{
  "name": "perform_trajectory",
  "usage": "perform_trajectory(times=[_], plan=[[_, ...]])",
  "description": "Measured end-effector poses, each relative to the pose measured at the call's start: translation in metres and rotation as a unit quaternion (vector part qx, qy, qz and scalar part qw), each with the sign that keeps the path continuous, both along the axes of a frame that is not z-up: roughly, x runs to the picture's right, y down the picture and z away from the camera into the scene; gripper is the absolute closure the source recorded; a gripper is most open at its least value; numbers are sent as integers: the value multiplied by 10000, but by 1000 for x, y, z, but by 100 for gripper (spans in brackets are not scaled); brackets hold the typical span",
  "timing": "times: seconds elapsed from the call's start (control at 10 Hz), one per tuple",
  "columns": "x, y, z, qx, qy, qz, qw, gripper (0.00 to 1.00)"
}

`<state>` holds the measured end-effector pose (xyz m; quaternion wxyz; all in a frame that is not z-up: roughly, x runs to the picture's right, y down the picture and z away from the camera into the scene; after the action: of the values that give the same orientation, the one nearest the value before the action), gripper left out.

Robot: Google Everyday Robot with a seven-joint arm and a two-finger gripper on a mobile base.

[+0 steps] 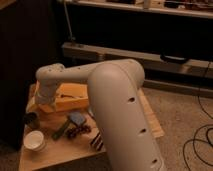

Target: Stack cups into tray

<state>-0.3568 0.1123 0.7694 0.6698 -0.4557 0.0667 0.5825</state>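
The yellow-orange tray (72, 98) stands at the back of a small wooden table (60, 156). The white cup (35, 140) stands upright on the table's front left, apart from the tray. The lime-green cup does not show clearly; a small dark round thing (31, 119) sits left of the tray. My arm (117, 107) fills the foreground and reaches left. My gripper (44, 98) hangs below the wrist at the tray's left end.
Between tray and white cup lie a grey-blue object (76, 118), a dark green bar (60, 131), a dark reddish cluster (80, 131) and a striped item (97, 142). A dark cabinet stands left; a low shelf runs behind; cables lie on the floor at right.
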Motion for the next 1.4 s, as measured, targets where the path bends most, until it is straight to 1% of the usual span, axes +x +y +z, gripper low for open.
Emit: perform_trajectory(times=[0.1, 0.3, 0.5, 0.6, 0.7, 0.9, 1.0, 1.2, 1.3, 1.4], plan=[[-4, 9, 6, -28, 65, -76, 9999, 20], [-3, 17, 18, -68, 184, -128, 9997, 20], [-6, 23, 21, -112, 244, -183, 9995, 20], [-6, 23, 24, -115, 271, -191, 9994, 20], [-5, 25, 27, -136, 301, -215, 9992, 22], [-8, 30, 30, -181, 312, -239, 9991, 40], [-7, 31, 32, -209, 326, -226, 9990, 46], [-6, 33, 36, -268, 328, -172, 9990, 48], [-8, 33, 38, -306, 274, -170, 9990, 53], [-10, 34, 40, -352, 243, -188, 9989, 62]])
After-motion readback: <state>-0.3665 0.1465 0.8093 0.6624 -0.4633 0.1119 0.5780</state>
